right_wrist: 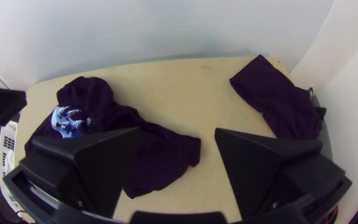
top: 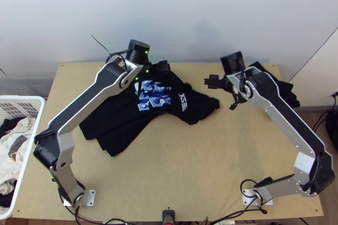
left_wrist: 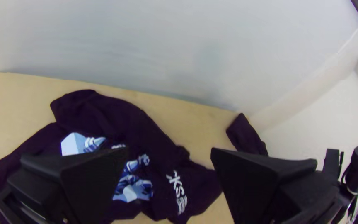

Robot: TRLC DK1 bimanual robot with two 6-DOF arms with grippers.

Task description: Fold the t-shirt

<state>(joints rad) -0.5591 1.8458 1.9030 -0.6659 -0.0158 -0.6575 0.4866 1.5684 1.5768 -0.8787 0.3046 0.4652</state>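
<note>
The black t-shirt (top: 120, 117) lies rumpled and partly spread over the left and middle of the table, blue-white print facing up and white lettering near its right end. My left gripper (top: 150, 78) is above its upper part; in the left wrist view this gripper (left_wrist: 168, 153) stands open, the t-shirt (left_wrist: 104, 110) beyond its fingers. My right gripper (top: 224, 92) stands just right of the shirt's right end. In the right wrist view the right gripper (right_wrist: 178, 132) is open and nothing is held; the shirt (right_wrist: 162, 161) is partly behind one finger.
Another dark cloth (top: 288, 92) lies over the table's far right corner, partly behind the right arm. A white basket (top: 40, 113) with clothes stands at the left edge. The wall (top: 181, 22) rises behind the table (top: 190, 170), whose bare wood shows in front.
</note>
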